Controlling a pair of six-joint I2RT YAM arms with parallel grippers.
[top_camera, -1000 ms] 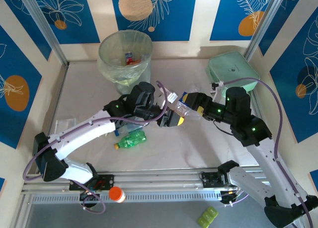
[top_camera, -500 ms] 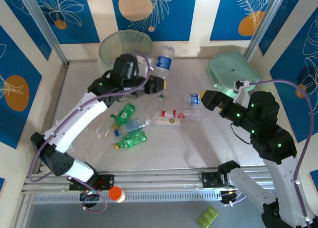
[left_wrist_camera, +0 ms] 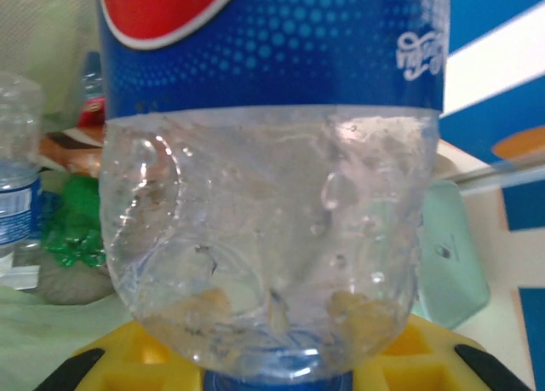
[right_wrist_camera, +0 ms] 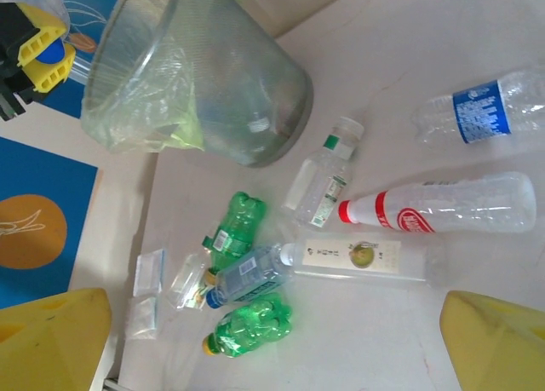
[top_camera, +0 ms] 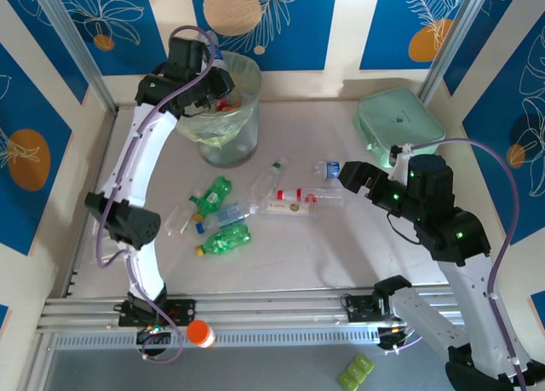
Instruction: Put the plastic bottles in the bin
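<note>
Holding: the left gripper (top_camera: 218, 86) is clamped on a clear blue-labelled bottle (left_wrist_camera: 272, 238), yellow fingers pinching its lower end, above the bin's mouth.
Bin: a translucent basket with a green liner (top_camera: 237, 148), at the table's far edge toward the left corner; a few bottles lie inside.
Right gripper (top_camera: 352, 176): fingers spread wide and empty, hovering right of the table's centre.
On the table: eight bottles mid-table, among them two green bottles (top_camera: 226, 239), a red-labelled bottle (top_camera: 300, 195) and a small blue-labelled bottle (top_camera: 329, 168) beside the right gripper.
Risk: an off-centre release could bounce the bottle off the rim or the loose liner and onto the table.
Around: a mint-green case (top_camera: 398, 123) at the far right corner; clear packets (right_wrist_camera: 149, 272) near the left edge.
In the way: a small clear bottle lies close to the green bottles and could be snagged with them.
</note>
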